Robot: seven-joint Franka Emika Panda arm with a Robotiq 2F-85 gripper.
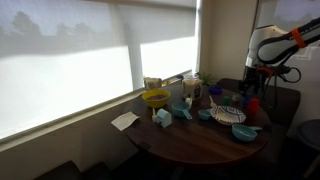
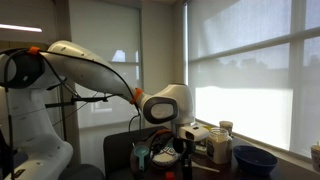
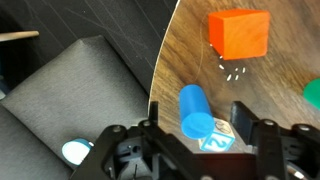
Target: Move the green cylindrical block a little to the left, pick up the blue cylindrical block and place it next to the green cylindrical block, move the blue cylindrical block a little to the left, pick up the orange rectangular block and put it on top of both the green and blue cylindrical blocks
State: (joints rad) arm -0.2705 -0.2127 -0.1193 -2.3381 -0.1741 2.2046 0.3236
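Observation:
In the wrist view the blue cylindrical block (image 3: pixel 194 110) stands upright on the wooden table, near its edge. My gripper (image 3: pixel 200 125) is open, with one finger on each side of the blue block and not touching it. The orange rectangular block (image 3: pixel 240 32) stands farther off on the table, apart from the blue block. A green piece (image 3: pixel 313 92) shows at the right edge, cut off; it may be the green cylindrical block. In an exterior view the arm (image 1: pixel 270 45) reaches down over the table's far side.
A cube marked "2" (image 3: pixel 215 139) lies right against the blue block's near side. The round table (image 1: pixel 180 140) holds a yellow bowl (image 1: pixel 155 98), several blue dishes and a white paper (image 1: pixel 125 120). A dark chair seat (image 3: pixel 80 90) sits below the table edge.

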